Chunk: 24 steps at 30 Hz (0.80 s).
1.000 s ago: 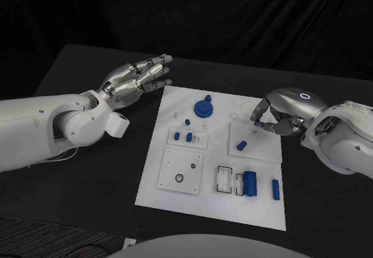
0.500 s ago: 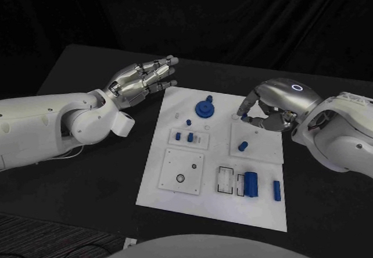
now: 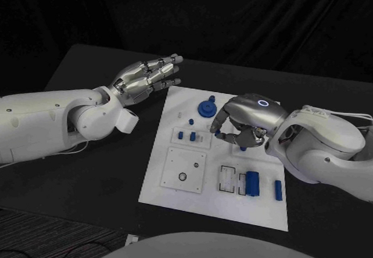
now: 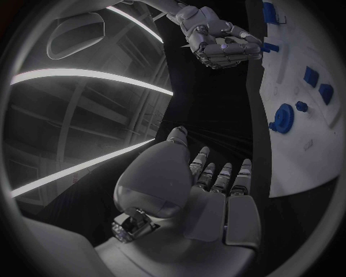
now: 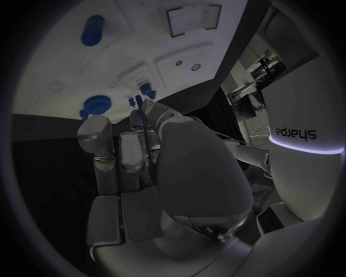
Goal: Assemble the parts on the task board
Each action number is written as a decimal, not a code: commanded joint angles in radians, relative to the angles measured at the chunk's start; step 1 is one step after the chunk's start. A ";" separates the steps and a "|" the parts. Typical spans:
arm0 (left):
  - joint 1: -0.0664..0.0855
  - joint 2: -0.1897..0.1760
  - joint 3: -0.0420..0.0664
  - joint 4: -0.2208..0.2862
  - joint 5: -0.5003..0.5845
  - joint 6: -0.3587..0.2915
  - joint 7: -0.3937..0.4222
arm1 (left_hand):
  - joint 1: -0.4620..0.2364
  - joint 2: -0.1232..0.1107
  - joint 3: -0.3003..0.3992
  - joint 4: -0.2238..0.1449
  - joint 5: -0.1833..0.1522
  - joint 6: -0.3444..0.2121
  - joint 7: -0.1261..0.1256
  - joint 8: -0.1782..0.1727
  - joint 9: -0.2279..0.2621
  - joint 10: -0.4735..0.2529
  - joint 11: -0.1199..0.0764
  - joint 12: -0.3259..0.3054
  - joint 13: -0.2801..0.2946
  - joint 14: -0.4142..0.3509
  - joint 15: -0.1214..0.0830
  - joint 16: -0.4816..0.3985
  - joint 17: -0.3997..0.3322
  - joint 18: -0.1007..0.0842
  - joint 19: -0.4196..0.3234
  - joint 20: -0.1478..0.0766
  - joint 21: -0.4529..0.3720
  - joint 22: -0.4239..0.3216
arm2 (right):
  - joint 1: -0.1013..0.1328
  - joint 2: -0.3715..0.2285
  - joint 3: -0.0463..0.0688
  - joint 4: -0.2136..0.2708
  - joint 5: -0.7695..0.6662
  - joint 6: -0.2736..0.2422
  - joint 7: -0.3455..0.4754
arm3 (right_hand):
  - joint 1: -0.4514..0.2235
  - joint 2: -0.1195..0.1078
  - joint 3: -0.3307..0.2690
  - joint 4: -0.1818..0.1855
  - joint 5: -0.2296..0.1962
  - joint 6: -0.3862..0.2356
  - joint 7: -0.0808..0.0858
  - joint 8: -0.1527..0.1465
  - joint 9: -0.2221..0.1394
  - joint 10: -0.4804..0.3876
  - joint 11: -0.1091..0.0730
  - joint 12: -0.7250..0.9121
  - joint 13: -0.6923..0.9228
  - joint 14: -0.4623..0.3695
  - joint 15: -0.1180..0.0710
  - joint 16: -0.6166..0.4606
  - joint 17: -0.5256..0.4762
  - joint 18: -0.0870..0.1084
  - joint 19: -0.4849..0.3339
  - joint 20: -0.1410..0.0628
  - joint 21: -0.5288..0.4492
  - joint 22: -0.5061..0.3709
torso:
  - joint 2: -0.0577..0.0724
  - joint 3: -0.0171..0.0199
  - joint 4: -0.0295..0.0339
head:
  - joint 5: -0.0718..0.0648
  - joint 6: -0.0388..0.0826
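Parts (image 3: pixel 251 183) lie unassembled; your right hand (image 3: pixel 241 123) curls over them, holding a small one, left hand (image 3: pixel 147 80) spread empty, clear.

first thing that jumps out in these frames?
The right hand is raised over the middle of the white task board, its fingers curled around a small blue part. The left hand hovers off the board's far left corner, fingers spread, holding nothing. A round blue gear-like part stands out at the board's far end.
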<state>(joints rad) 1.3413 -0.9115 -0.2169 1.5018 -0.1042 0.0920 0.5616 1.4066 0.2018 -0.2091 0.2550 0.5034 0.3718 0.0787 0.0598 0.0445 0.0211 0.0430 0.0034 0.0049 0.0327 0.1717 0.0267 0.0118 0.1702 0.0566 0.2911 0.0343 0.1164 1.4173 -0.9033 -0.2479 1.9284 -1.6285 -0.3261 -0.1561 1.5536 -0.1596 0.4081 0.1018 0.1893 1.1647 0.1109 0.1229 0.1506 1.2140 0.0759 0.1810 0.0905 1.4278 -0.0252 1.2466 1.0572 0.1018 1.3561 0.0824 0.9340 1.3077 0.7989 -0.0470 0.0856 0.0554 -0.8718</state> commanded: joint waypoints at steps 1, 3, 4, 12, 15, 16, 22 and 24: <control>-0.002 0.005 0.001 -0.002 0.004 0.022 0.014 | 0.010 0.002 0.002 -0.003 0.005 0.000 0.003 0.003 0.000 -0.001 0.007 0.003 0.001 -0.003 0.004 0.002 0.000 0.003 0.002 0.001 0.003 -0.001 | -0.014 0.022 0.001 0.004 0.000 0.005 0.026 | 0.004 0.005 0.000 -0.004 0.001 -0.003 0.004 -0.003 -0.001 0.035 -0.028 0.000 0.003 0.005 -0.002 0.004 0.001 0.010 -0.002 -0.005 0.003 0.117 | -0.005 0.0002 0.0041 | 0.007 -0.001; -0.002 0.007 0.001 -0.003 0.004 0.024 0.013 | 0.010 0.003 0.003 -0.003 0.005 -0.001 0.003 0.003 0.000 -0.001 0.007 0.002 0.001 -0.003 0.004 0.002 0.000 0.003 0.002 0.001 0.003 -0.001 | -0.025 0.037 0.001 0.006 0.000 0.004 0.031 | 0.003 0.004 0.000 -0.006 0.003 -0.001 0.004 -0.003 -0.001 0.038 -0.028 0.000 0.003 0.007 -0.003 0.006 0.004 0.010 -0.001 -0.005 0.004 0.117 | -0.005 0.0003 0.0031 | 0.008 -0.001; -0.002 0.009 0.001 -0.005 0.004 0.024 0.014 | 0.010 0.003 0.003 -0.003 0.004 -0.004 0.004 0.003 0.000 -0.002 0.008 0.002 0.001 -0.006 0.002 0.000 -0.001 0.002 0.000 0.002 0.002 -0.005 | -0.033 0.047 0.001 0.006 0.000 0.004 0.035 | 0.002 0.004 0.000 -0.006 0.003 -0.001 0.004 -0.003 -0.001 0.039 -0.028 0.000 0.003 0.008 -0.003 0.006 0.005 0.010 0.000 -0.005 0.005 0.117 | -0.005 -0.0002 0.0029 | 0.010 -0.001; -0.003 0.010 0.001 -0.003 0.004 0.021 0.016 | 0.013 0.005 0.002 -0.006 0.008 -0.002 0.010 0.006 0.000 0.002 0.016 0.003 0.002 -0.018 -0.025 -0.009 -0.005 -0.001 -0.015 -0.002 -0.008 -0.028 | -0.084 0.082 0.001 -0.010 -0.006 -0.001 0.052 | 0.004 0.003 0.003 -0.011 0.007 -0.007 0.005 -0.010 -0.004 0.036 -0.027 -0.006 0.002 0.011 -0.003 0.008 0.008 0.010 0.000 -0.006 0.004 0.117 | -0.004 -0.0011 0.0044 | 0.021 -0.001; -0.003 0.008 0.001 -0.003 0.004 0.020 0.012 | 0.013 0.007 0.002 -0.007 0.009 0.003 0.014 0.008 0.001 0.004 0.021 0.004 0.003 -0.020 -0.033 -0.011 -0.005 0.000 -0.019 -0.004 -0.011 -0.034 | -0.100 0.086 0.001 -0.012 -0.031 -0.008 0.056 | 0.004 0.003 0.004 -0.012 0.010 -0.008 0.006 -0.012 -0.005 0.035 -0.026 -0.008 0.001 0.012 -0.002 0.009 0.011 0.009 0.002 -0.006 0.008 0.118 | -0.004 0.0004 0.0044 | 0.030 -0.001; -0.003 0.008 0.001 -0.003 0.004 0.021 0.010 | 0.013 0.006 0.002 -0.007 0.009 0.005 0.017 0.009 0.001 0.006 0.025 0.004 0.003 -0.021 -0.037 -0.012 -0.006 0.000 -0.021 -0.005 -0.012 -0.037 | -0.106 0.087 0.001 -0.013 -0.043 -0.011 0.057 | 0.004 0.003 0.004 -0.012 0.010 -0.008 0.006 -0.012 -0.005 0.035 -0.026 -0.008 0.001 0.013 -0.002 0.010 0.012 0.009 0.002 -0.006 0.009 0.118 | -0.003 0.0008 0.0043 | 0.031 -0.001; -0.003 0.004 0.001 -0.002 0.004 0.028 -0.010 | 0.012 0.006 0.000 -0.008 0.008 0.007 0.023 0.010 0.001 0.009 0.033 0.005 0.004 -0.024 -0.044 -0.015 -0.007 0.002 -0.025 -0.006 -0.015 -0.043 | -0.129 0.090 0.001 -0.015 -0.084 -0.021 0.064 | 0.004 0.003 0.004 -0.013 0.010 -0.007 0.006 -0.013 -0.005 0.035 -0.026 -0.009 0.001 0.014 -0.002 0.012 0.015 0.007 0.006 -0.006 0.021 0.120 | -0.004 -0.0006 0.0049 | 0.033 -0.001; -0.003 0.004 0.001 -0.001 0.004 0.029 -0.013 | 0.012 0.006 0.000 -0.008 0.008 0.008 0.023 0.011 0.001 0.010 0.033 0.005 0.004 -0.024 -0.044 -0.015 -0.007 0.002 -0.025 -0.006 -0.014 -0.043 | -0.134 0.090 0.001 -0.015 -0.089 -0.021 0.065 | 0.003 0.003 0.004 -0.013 0.009 -0.006 0.006 -0.013 -0.005 0.036 -0.026 -0.009 0.001 0.014 -0.002 0.012 0.016 0.007 0.006 -0.005 0.020 0.120 | -0.005 -0.0020 0.0043 | 0.033 -0.001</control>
<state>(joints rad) 1.3399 -0.9086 -0.2168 1.4975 -0.1040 0.1039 0.5510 1.4105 0.2058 -0.2062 0.2522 0.5074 0.3805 0.0950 0.0658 0.0443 0.0321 0.0684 0.0034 0.0079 0.0075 0.1358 0.0180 0.0063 0.1700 0.0383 0.2873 0.0251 0.0739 1.2872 -0.8133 -0.2478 1.9121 -1.6744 -0.3309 -0.1051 1.5503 -0.1628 0.4120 0.0967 0.1966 1.1610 0.1145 0.1170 0.1469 1.2184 0.0786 0.1710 0.0930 1.4340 -0.0257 1.2553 1.0719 0.1017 1.3599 0.0787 0.9478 1.3075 0.7947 -0.0470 0.0900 0.0885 -0.8728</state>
